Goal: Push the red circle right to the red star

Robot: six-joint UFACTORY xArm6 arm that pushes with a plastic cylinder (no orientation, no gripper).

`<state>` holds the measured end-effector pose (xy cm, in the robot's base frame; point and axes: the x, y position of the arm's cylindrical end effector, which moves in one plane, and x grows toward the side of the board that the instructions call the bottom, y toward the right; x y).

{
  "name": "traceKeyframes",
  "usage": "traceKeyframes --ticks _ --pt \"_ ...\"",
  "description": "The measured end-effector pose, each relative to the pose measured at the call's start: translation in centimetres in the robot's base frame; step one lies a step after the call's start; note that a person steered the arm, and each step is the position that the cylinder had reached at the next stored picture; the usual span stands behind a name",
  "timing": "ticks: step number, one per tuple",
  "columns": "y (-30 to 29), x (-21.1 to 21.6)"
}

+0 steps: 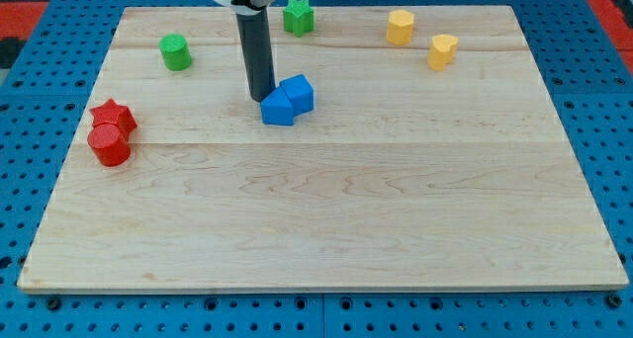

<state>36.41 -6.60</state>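
Eight coloured blocks sit on the wooden bench (326,219), and the two that matter are already together at the view's left edge. The red circle (109,145) rests against the red star (113,115), touching it on the side nearer the view's bottom. Judged from this, the push looks all but done: the circle has reached the star, though it lies just below it rather than on its right, so at most a small nudge may remain. My tip (261,97) stands well apart from the red pair, at the middle of the bench's upper half, pressed to the left side of two blue blocks (288,99) that touch each other. There is no hand on this arm, only the dark rod, which holds nothing. A green cylinder (175,52) and a green star (298,17) lie along the view's top, with two yellow blocks (421,39) toward the upper right.
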Motion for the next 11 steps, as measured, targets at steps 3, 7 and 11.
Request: traceKeyframes --ticks 3,7,11 --pt "3.7 -1.0" --pt "-8.0 -2.3" --pt "-22.2 5.9"
